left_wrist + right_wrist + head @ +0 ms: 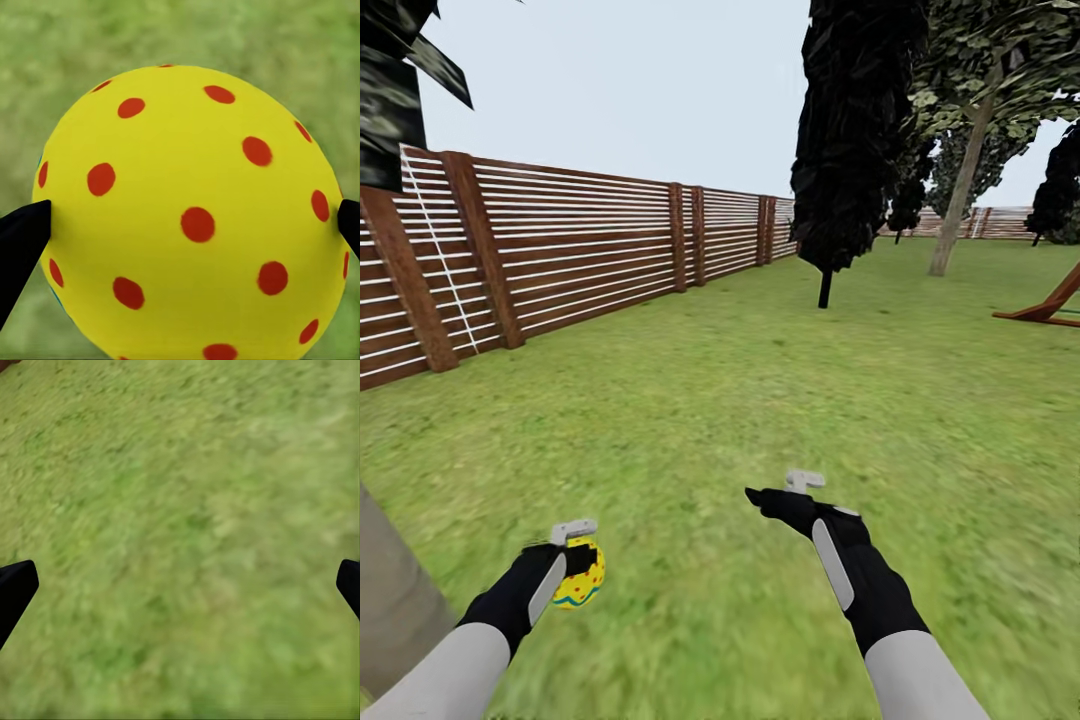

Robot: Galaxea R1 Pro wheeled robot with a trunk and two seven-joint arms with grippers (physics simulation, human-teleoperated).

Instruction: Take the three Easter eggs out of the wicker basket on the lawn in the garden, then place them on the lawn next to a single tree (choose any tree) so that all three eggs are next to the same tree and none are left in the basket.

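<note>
We see one yellow egg (582,573) with red dots and a blue zigzag band pinched in our left gripper (575,560), held above the lawn (760,400) at the lower left of the head view. From the left wrist camera the egg (191,214) sits between the two black fingertips (22,240), each pressed against one of its sides, with blurred grass behind it.

Our left arm reaches forward low, its black forearm angled inward. Our right arm stretches further ahead, its right gripper (770,497) pointing toward the left over the grass. In the right wrist view its fingertips (15,589) stand spread wide apart, with nothing but lawn between them.

A pale trunk (395,600) rises at the lower left edge, just beside our left arm. A brown slatted fence (560,240) runs along the left. Ahead stand a black tree (850,130) and, further right, a tree (965,170) with a pale leaning trunk. A wooden frame (1050,300) shows at the right edge.
</note>
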